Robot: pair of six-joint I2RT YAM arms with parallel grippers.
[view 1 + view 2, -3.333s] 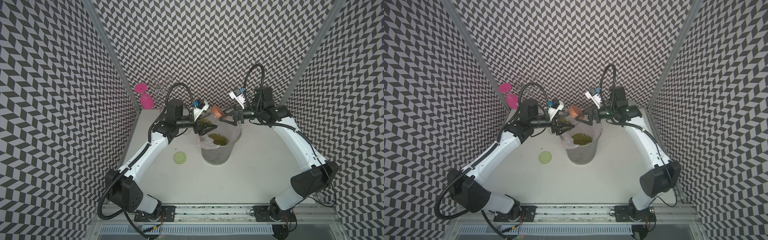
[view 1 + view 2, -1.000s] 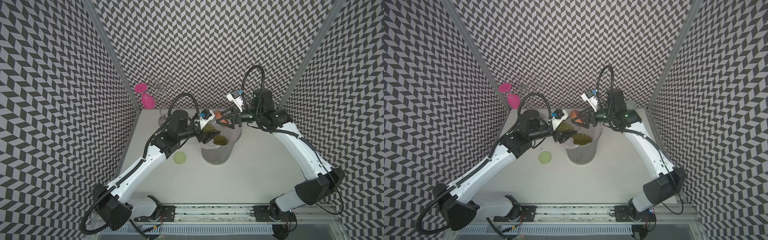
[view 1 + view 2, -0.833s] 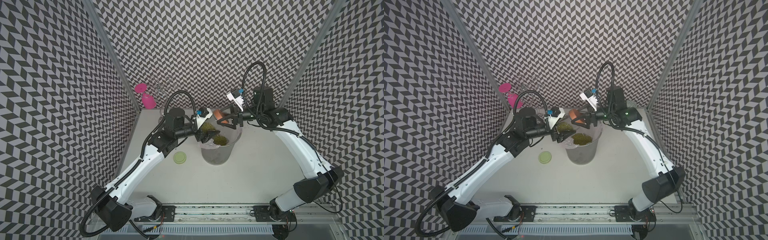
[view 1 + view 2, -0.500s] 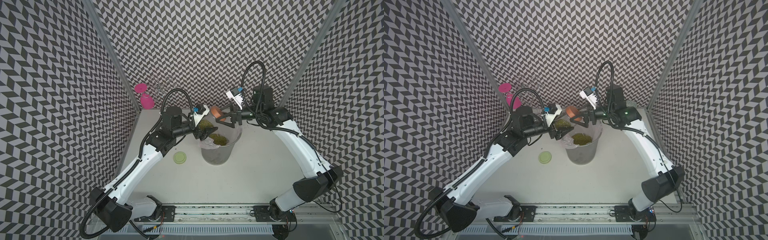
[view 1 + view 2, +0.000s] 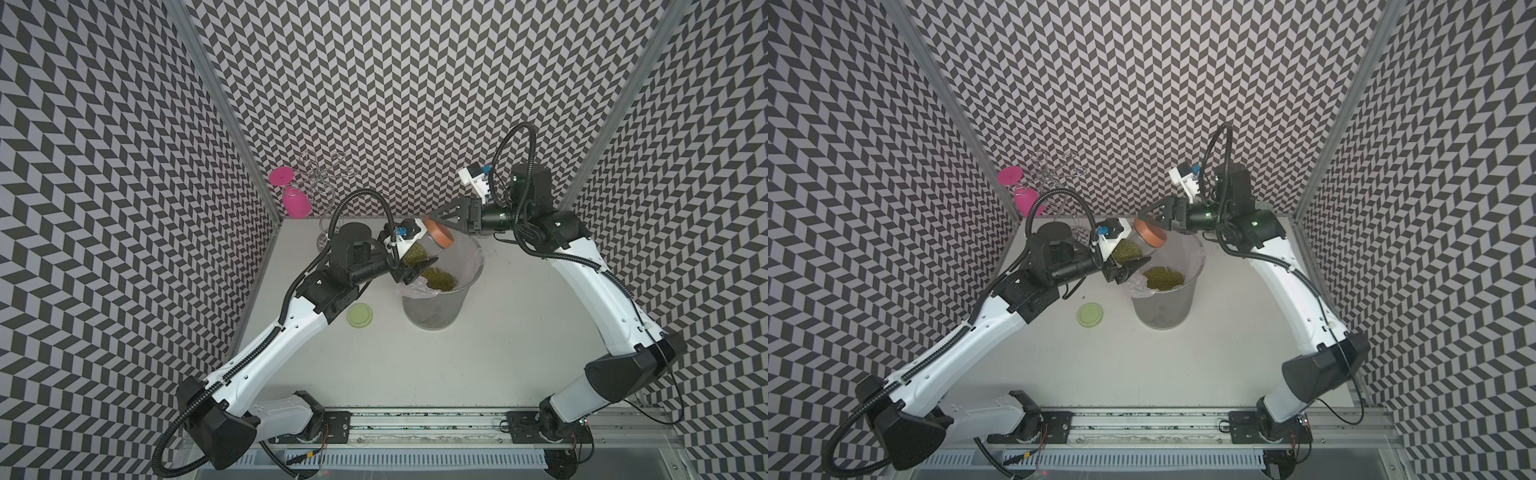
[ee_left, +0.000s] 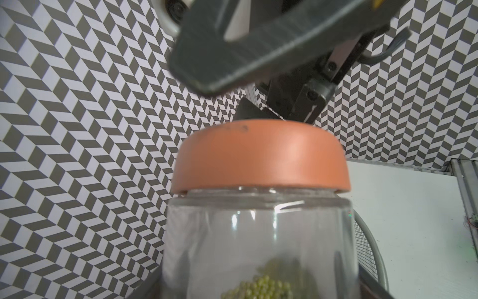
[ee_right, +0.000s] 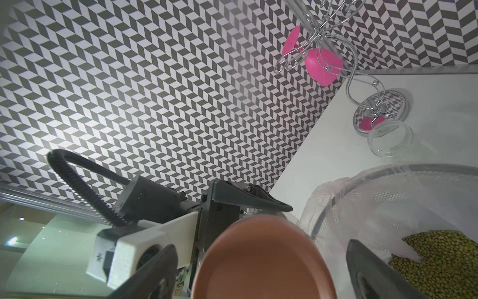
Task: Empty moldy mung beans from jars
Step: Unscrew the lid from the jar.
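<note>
The left gripper (image 5: 415, 254) holds the jar (image 5: 427, 243) tilted over the bin (image 5: 436, 307); the right gripper (image 5: 442, 226), spread wide, straddles its orange lid (image 5: 438, 233), contact unclear.

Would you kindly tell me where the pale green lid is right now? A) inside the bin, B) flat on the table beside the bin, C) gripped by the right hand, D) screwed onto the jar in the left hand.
B: the pale green lid lies flat on the table beside the bin, while the raised jar wears the orange-brown lid.
</note>
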